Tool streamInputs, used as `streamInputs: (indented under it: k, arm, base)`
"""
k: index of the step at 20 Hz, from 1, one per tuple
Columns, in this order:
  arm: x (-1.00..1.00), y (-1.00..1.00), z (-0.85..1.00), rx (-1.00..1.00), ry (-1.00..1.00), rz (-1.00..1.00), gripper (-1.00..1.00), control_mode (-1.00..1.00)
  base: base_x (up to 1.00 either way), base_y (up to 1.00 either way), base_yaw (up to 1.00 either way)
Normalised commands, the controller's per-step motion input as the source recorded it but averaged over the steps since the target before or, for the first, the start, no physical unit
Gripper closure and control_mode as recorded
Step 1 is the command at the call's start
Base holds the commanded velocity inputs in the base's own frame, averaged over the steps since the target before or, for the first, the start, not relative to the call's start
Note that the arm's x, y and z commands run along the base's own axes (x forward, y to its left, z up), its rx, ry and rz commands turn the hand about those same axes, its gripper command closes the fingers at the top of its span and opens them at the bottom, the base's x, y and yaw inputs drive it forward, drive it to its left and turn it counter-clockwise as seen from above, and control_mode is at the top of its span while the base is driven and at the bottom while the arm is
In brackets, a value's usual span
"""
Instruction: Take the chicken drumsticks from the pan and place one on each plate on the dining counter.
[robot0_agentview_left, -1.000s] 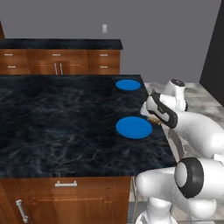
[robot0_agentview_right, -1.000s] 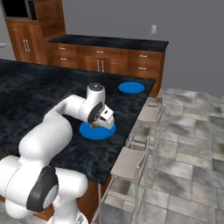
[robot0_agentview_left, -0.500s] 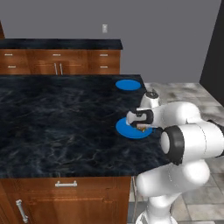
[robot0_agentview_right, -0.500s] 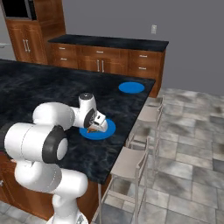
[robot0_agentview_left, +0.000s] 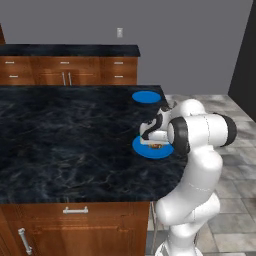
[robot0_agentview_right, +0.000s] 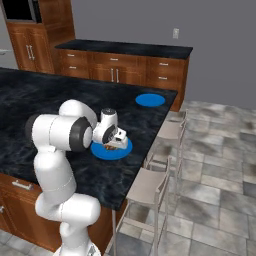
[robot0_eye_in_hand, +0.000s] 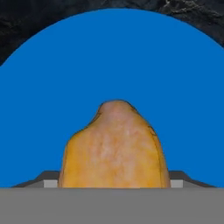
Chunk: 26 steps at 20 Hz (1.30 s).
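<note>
Right now the gripper (robot0_agentview_left: 156, 145) is down low over the near blue plate (robot0_agentview_left: 145, 150), which lies close to the right-hand edge of the black marbled bench (robot0_agentview_left: 65, 130), and a golden-tan drumstick (robot0_eye_in_hand: 114, 148) sits between its fingers just over the blue surface. The gripper is still clamped on the drumstick; the fingertips show against either side of the meat in the hand view. The far plate (robot0_agentview_left: 146, 96) lies bare near the bench's far right corner, well apart from the near one. To the left of both plates the stone top runs wide and open. Past the right edge, two pale stools (robot0_agentview_right: 150, 187) stand tucked along the side, with tiled floor (robot0_agentview_right: 215, 165) beyond. Compared with a second ago, the arm has folded in closer, its elbow now looming over the bench edge, and the gripper is still over the near plate.
</note>
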Motion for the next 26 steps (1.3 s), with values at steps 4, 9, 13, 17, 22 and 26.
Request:
streamInputs:
  k: [4,9,13,17,22,26]
  arm:
    - [0.63,0.0,-0.37,0.0,0.04,0.14,1.0,-1.0]
    - [-0.08,0.02,0.01,0.0,-0.08,0.12,-1.0,-1.0]
    - [-0.26,0.0,0.1,0.0,-0.17,0.07,-1.0,-1.0]
    - [-0.64,0.02,0.55,0.0,-0.26,0.0,-1.0,-1.0]
    - [-0.99,0.01,1.0,0.0,-0.38,0.12,-1.0,-1.0]
    - [-1.0,0.18,0.94,-0.05,-0.39,0.04,-1.0,-1.0]
  base:
    - [0.0,0.0,0.0]
    - [0.0,0.0,0.0]
    - [0.0,0.0,0.0]
    - [0.0,0.0,0.0]
    - [0.0,0.0,0.0]
    - [0.0,0.0,0.0]
